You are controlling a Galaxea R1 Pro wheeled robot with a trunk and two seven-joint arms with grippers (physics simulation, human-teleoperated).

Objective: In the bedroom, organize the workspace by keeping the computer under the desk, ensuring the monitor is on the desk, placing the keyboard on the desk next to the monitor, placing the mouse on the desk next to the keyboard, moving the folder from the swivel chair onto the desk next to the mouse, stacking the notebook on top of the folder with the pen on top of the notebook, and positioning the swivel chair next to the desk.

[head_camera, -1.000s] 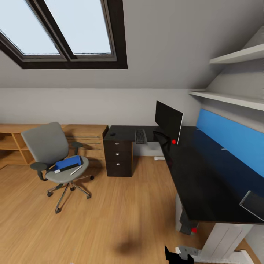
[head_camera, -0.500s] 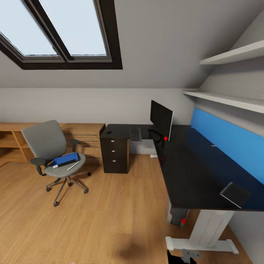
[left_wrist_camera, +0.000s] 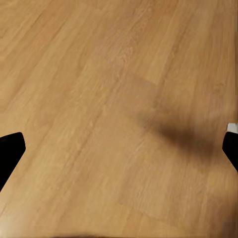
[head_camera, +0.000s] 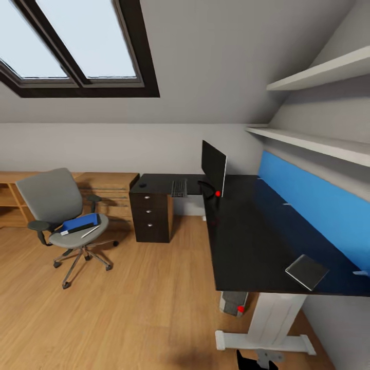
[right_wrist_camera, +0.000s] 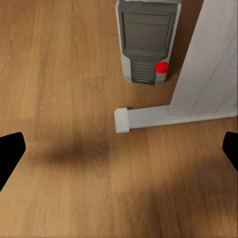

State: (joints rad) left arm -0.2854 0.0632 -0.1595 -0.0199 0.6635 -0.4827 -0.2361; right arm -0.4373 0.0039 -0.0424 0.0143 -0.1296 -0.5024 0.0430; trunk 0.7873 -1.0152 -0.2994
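Wide wooden floor (head_camera: 154, 303) (beside desk (head_camera: 246, 241))

Blue folder (head_camera: 79, 224) and pen (head_camera: 90, 231) on grey swivel chair (head_camera: 60, 205) (well apart from black desk (head_camera: 246, 226))

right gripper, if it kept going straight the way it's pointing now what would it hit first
Probably the white desk foot. The right gripper points down at the foot's end, jaws wide apart with nothing between them. The grey computer tower lies off its centre line, though depth is hard to judge.
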